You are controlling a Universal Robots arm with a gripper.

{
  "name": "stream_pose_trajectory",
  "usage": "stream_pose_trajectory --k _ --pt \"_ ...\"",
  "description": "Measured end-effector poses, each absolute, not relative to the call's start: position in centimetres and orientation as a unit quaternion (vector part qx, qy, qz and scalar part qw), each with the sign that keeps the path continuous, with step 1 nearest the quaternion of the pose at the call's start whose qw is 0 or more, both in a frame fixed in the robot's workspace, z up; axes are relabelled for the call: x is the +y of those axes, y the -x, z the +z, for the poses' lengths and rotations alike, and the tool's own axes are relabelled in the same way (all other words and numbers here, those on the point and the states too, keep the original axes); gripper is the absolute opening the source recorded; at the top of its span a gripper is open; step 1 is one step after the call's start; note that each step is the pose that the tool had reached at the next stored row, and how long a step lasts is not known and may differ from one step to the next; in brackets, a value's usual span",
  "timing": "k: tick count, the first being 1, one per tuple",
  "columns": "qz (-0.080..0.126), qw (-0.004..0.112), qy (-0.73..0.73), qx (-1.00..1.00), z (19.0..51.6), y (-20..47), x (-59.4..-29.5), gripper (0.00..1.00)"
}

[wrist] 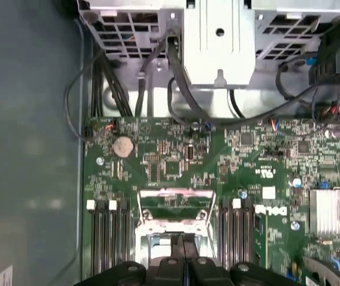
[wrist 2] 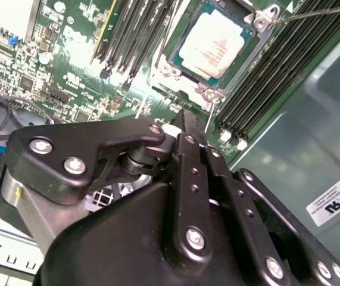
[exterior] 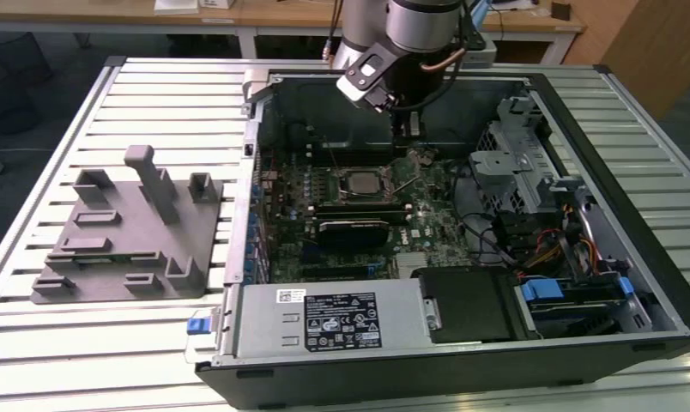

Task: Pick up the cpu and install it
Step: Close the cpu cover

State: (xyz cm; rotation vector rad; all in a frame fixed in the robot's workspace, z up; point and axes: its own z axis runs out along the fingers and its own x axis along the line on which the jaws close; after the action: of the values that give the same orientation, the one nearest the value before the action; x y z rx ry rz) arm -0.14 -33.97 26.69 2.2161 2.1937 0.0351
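We log: cpu (wrist 2: pixel 214 43) seated in socket (wrist 2: pixel 259 18), lid print illegible. Gripper (wrist 2: pixel 187 122) clenched on nothing, just beside the socket. White label (wrist 2: pixel 333 202) on case wall (wrist 2: pixel 300 119), near the socket.

Grey fixture (exterior: pixel 122 249) on slatted table (exterior: pixel 70 343), beside open computer case (exterior: pixel 437 378); green motherboard (exterior: pixel 437 227) inside.

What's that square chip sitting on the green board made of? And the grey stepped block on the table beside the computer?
The cpu: its top looks like pale silver-grey metal with a matte finish, judging by the soft, even sheen. The grey block: probably matte plastic, since it is a uniform dull grey with no glints, though a painted material cannot be ruled out.
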Motion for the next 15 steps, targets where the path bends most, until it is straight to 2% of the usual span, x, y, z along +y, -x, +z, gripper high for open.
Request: stream_pose_trajectory --k 5,11,15 --pt "0.011 0.011 -0.697 0.717 26.7 -0.1 -34.0 0.11" --pt "0.002 0.002 -0.696 0.718 26.6 -1.1 -34.0 0.11" --pt "0.002 0.002 -0.678 0.735 26.5 -1.2 -34.0 0.11"
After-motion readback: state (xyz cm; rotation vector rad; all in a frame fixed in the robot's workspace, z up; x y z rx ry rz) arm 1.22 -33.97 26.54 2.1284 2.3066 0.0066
